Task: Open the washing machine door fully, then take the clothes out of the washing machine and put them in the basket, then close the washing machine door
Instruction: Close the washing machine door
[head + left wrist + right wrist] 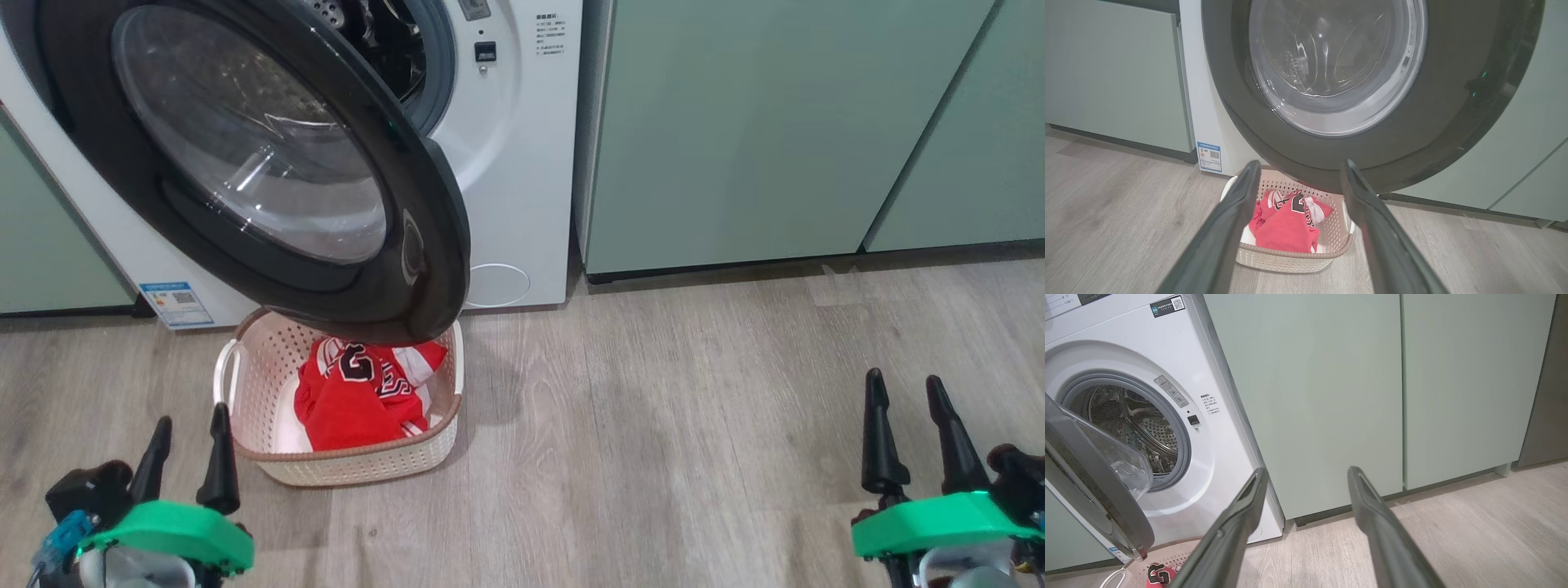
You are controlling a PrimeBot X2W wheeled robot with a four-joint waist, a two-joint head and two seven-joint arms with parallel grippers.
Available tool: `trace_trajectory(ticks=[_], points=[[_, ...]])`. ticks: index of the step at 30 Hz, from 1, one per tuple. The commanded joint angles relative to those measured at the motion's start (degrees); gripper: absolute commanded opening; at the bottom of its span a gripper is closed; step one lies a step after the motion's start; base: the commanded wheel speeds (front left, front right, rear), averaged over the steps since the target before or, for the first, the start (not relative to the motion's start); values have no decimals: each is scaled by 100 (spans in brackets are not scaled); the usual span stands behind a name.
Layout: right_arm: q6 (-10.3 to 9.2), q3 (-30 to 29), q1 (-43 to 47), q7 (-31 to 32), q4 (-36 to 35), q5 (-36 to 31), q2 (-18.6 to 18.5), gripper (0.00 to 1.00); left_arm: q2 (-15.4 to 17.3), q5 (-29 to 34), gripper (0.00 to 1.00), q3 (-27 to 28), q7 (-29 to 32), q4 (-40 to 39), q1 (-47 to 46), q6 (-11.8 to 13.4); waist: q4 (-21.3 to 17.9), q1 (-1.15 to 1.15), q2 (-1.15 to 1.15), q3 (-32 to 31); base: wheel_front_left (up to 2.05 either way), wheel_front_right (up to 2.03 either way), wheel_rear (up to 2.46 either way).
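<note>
The washing machine (514, 163) (1216, 465) stands against the wall, and its door (269, 171) (1355, 81) (1090, 486) hangs partly open over the basket. On the floor below the door sits the cream basket (359, 465) (1290, 259), with red clothes (363, 392) (1288, 226) (1159, 575) lying in it. The steel drum (1139, 433) shows through the opening. My left gripper (188, 429) (1298, 167) is open just left of the basket, holding nothing. Far to the right my right gripper (906, 388) (1306, 471) stands open and empty, facing the cabinets.
Pale-green cabinet doors (775, 122) (1331, 396) flank the washer on the right, and another (1114, 73) on the left. Grey wood-look floor (653, 408) stretches between the basket and my right gripper.
</note>
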Motion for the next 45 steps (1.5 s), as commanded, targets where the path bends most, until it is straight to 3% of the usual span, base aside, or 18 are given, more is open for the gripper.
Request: trace_trajectory(ticks=[1, 18, 20, 21, 22, 33, 39, 45], points=[[-4, 130, -30, -36, -159, -11, -22, 100, 89, 73, 100, 229, -53, -180, -208, 5, 3, 0, 0, -5, 0, 0, 0], [-4, 107, -67, -36, -155, 2, -29, 100, 3, 240, 100, 300, -53, -164, -211, 5, 90, 0, 0, 14, 0, 0, 0], [-4, 56, -92, -36, -170, 30, -32, 45, -1, 254, 100, 282, -53, -166, -217, 5, 121, 0, 0, 16, 0, 0, 0], [-4, 15, -112, -36, -190, 55, -30, 8, -4, 254, 100, 278, -53, -167, -217, 5, 138, 0, 0, 16, 0, 0, 0], [-4, -37, -151, -36, -246, 116, -23, 0, -8, 250, 100, 285, -53, -170, -209, 5, 154, 0, 0, 17, 0, 0, 0], [-4, -54, -862, -36, -1217, 361, -116, 0, -161, 306, 100, 284, -53, -144, -119, 4, 548, 0, 0, 69, 0, 0, 0], [-4, 519, -1384, -36, -1699, 441, -291, 0, -236, 361, 100, 250, -53, -125, -112, 4, 957, 0, 0, 66, 0, 0, 0], [-4, 1488, -1903, -36, -1855, 438, -411, 0, -289, 387, 100, 218, -53, -128, -106, 4, 1421, 0, 0, 79, 0, 0, 0]])
